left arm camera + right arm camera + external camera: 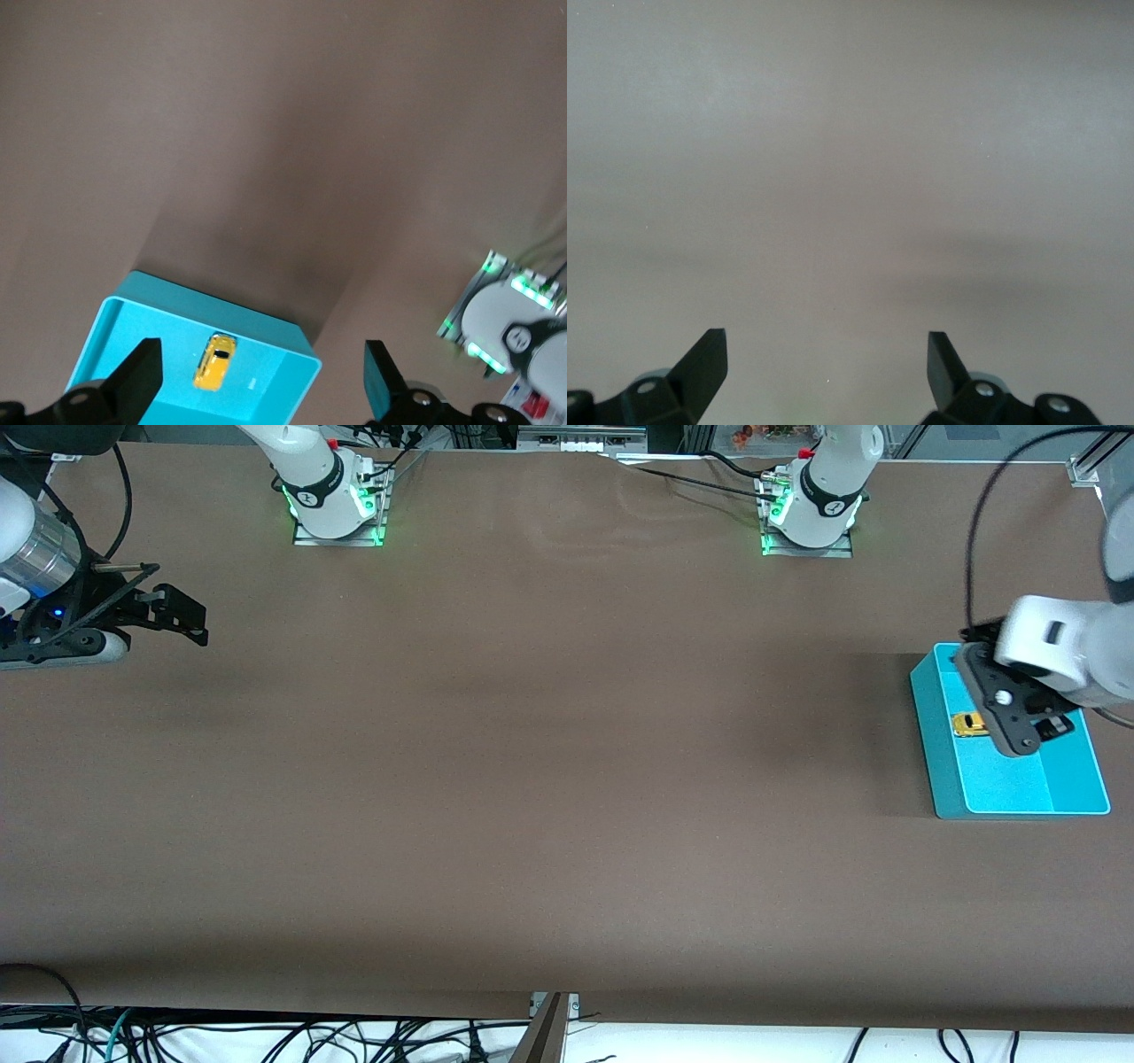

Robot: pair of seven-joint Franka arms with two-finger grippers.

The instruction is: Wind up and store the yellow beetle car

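Car (pixel 969 724) lies in the teal bin (pixel 939 753), frame's right — left gripper (pixel 1045 731) above it, jaws wide; right gripper (pixel 182 615) waits upper left, jaws wide.

Even, soft overhead light on my brown table (pixel 532 779); faint broad shadows band it. Green lamps glow at my arm bases (pixel 337 514). My right wrist view looks washed out, pale and hazy.
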